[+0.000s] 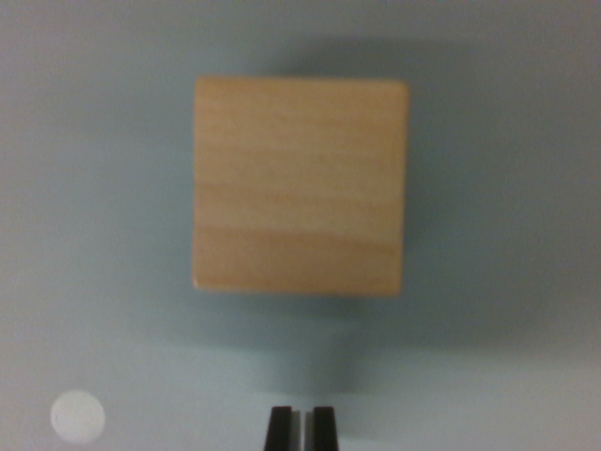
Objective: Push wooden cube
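Gripper [300,427] fingertips, nearly closed with only a thin slit between them, hover just short of a wooden cube [300,186] on a pale grey tabletop [94,188]; a white dot [77,416] lies near left.

I'm getting a soft, out-of-focus wrist view here, so the wooden cube [300,186] shows me only one blurred face with smeared grain, its other sides hidden from me. Down at the bottom edge the gripper [300,427] is cut off, just two dark fingertips [279,428] poking into frame with a thin pale sliver between them (too little showing for me to call how the jaws stand). Over at the wrist view's lower left there's a pale round spot [77,416] on the grey surface [94,188], too fuzzy for me to say what it is.
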Robot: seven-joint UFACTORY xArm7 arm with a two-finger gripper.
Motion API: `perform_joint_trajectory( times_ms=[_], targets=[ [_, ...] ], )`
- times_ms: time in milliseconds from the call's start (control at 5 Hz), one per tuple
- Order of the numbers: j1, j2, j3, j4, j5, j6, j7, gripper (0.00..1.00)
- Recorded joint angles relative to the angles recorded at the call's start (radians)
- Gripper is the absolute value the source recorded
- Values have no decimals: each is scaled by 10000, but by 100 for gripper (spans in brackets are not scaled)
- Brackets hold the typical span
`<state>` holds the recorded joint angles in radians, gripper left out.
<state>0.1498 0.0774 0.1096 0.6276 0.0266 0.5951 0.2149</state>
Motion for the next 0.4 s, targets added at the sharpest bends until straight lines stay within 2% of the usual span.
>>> perform_joint_trajectory(
  times_ms=[200,400],
  targets=[
    [-19,250,-30,358,-33,109,-26,100],
    [-19,250,-30,358,-33,109,-26,100]
  ],
)
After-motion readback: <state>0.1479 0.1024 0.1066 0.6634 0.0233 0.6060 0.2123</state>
